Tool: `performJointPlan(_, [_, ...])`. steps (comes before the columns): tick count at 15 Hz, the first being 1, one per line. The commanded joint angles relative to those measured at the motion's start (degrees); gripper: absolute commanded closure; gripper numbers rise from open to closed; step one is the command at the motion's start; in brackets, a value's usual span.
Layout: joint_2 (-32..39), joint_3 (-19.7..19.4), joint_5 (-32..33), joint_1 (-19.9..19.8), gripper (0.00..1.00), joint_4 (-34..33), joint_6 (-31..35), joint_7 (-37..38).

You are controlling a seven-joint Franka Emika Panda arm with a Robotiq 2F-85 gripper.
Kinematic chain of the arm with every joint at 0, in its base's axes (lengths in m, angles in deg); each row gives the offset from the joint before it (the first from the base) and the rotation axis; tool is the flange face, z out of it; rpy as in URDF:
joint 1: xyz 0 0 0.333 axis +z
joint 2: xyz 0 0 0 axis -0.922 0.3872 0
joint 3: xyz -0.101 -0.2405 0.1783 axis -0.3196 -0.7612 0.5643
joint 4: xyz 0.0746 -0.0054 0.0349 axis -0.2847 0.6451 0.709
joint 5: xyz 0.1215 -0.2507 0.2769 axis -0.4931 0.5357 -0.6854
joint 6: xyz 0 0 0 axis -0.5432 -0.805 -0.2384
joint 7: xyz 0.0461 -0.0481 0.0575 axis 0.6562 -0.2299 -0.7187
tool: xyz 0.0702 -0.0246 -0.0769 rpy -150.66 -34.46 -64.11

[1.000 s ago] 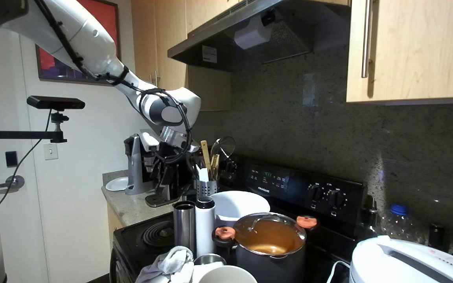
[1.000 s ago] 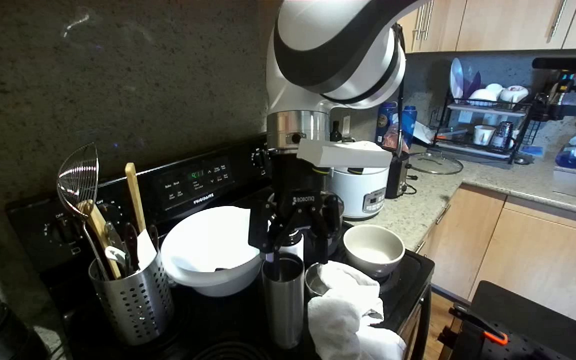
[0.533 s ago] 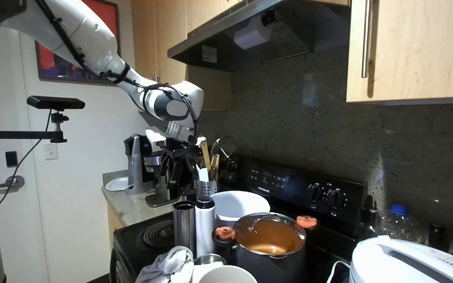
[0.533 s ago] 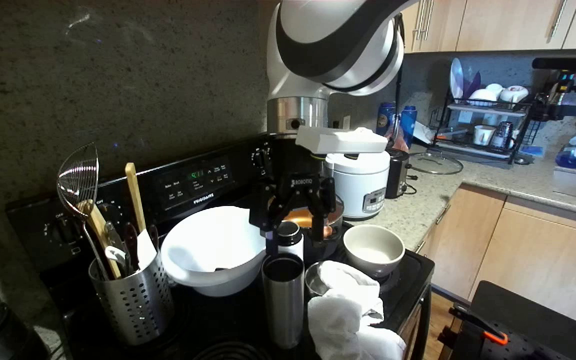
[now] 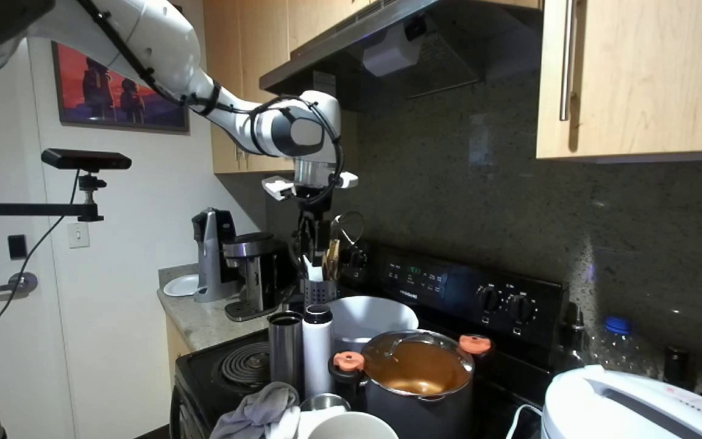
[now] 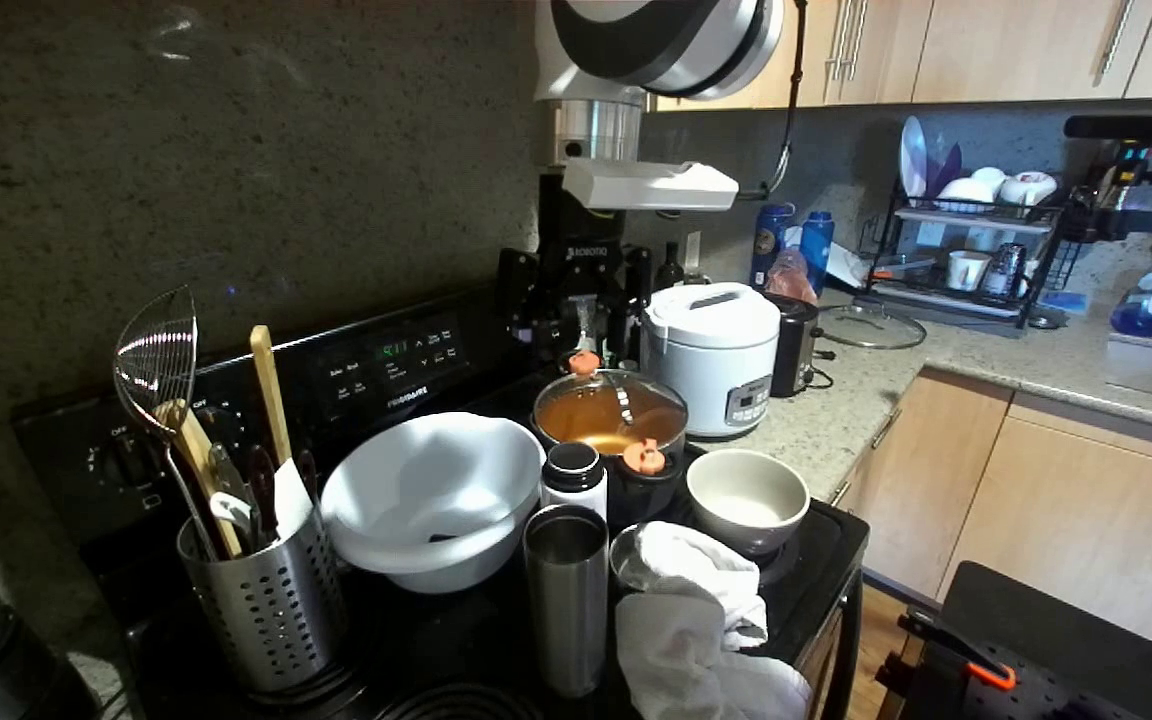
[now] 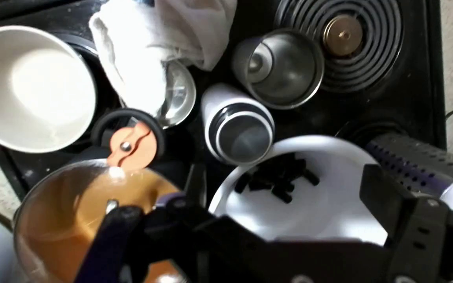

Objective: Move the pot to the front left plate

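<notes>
The claw (image 7: 284, 182) hangs above the large white bowl (image 7: 313, 214), gripping nothing, its fingers (image 7: 198, 184) spread wide. The pot (image 5: 419, 411) stands just beside the bowl, upright and apart from the claw, a glass lid (image 5: 415, 366) over its copper-brown inside. The front left plate (image 5: 249, 366), most likely this burner coil, lies diagonally across the bowl from the pot. A white bottle (image 6: 576, 490) and a steel flask (image 6: 566, 610) stand near the bowl, the flask roughly between it and the coil.

The step in hand looks like the approach to the pot. To do it well, the claw should travel sideways off the bowl before it sinks, so that no finger clips the bowl's rim. The fingers should then straddle the orange-topped handle (image 7: 134, 147), the one past the bottle from the bowl, and tighten fully before any lift. Hung from one handle, the pot will probably tip and may shed its lid, so a slow rise seems wise. Dragging it past the bowl would likely topple bottle and flask; a high carry suits better.
</notes>
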Motion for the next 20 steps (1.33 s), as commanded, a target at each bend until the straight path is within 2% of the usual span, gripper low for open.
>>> performJointPlan(1, [7.9,-1.6,4.8,-2.0,0.0,-8.0,1.6,4.0])
performJointPlan(7, [21.1,-5.7,10.1,-1.9,0.0,-16.7,5.7,5.9])
performJointPlan(11, [27.1,-8.3,11.8,-1.5,0.0,-22.3,2.9,6.5])
performJointPlan(16, [29.5,-10.8,12.1,-1.7,0.0,-26.1,-2.2,6.7])
performJointPlan(20, [28.7,-11.4,11.8,-2.0,0.0,-25.8,-5.7,6.5])
